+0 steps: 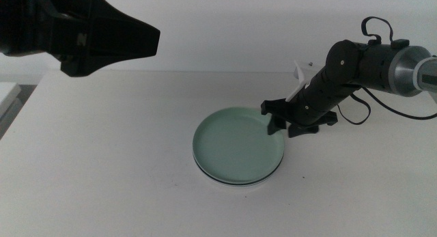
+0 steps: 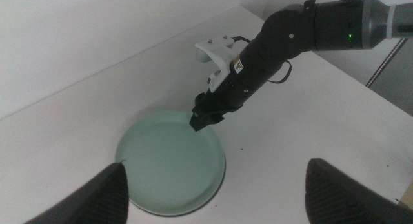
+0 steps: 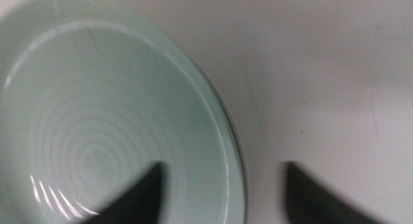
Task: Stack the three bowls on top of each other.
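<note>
The pale mint green bowl (image 1: 237,145) lies on top of a stack in the middle of the table, also seen in the left wrist view (image 2: 171,159) and the right wrist view (image 3: 97,121). A thin white bowl rim (image 1: 239,184) shows at the stack's bottom, with a dark line between them; the light grey bowl cannot be made out. My right gripper (image 1: 283,124) is open at the stack's right edge, one jaw over the mint bowl and one over the table (image 3: 222,192). My left gripper (image 1: 102,35) is open and empty, held high at the far left (image 2: 219,198).
The white table (image 1: 102,162) runs to a white wall at the back. The right arm's black cable (image 1: 358,104) loops behind the right arm. The table's left edge (image 1: 17,104) shows at the far left.
</note>
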`<action>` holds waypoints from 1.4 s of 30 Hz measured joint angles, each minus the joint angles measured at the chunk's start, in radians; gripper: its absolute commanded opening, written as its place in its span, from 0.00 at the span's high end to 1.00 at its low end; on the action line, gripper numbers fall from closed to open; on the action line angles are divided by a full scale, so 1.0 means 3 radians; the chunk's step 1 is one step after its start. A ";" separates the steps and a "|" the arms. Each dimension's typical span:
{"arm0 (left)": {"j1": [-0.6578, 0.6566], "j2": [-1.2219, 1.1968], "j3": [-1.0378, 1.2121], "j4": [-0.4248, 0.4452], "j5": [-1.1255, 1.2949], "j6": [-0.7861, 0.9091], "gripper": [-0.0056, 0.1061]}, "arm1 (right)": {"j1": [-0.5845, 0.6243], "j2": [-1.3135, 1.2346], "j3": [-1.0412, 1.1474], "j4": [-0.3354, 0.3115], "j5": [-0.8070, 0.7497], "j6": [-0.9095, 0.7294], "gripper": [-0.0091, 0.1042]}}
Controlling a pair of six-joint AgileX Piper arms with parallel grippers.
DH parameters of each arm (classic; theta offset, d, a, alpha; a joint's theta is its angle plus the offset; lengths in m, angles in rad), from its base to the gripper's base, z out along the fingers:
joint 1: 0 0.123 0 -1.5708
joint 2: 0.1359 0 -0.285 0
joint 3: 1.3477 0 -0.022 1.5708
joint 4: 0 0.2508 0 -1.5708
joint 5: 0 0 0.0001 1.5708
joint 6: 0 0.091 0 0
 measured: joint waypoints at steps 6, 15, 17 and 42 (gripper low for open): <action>0.0000 0.0000 0.0000 0.0000 0.0000 0.0000 0.11 | -0.0024 -0.0173 0.0015 -0.0028 0.0068 -0.0194 0.10; 0.0000 0.0000 0.0000 0.0000 -0.0003 0.0000 0.11 | -0.0610 -0.1577 0.0109 -0.0308 0.0132 -0.0439 0.10; 0.0000 0.0000 0.0000 0.0000 -0.0003 0.0000 0.11 | -0.0755 -0.1979 0.0337 -0.0377 0.0028 -0.0443 0.10; 0.0000 0.0000 0.0000 0.0000 -0.0348 0.0000 0.11 | -0.0855 -0.3400 0.1422 -0.0320 -0.0539 -0.0193 0.10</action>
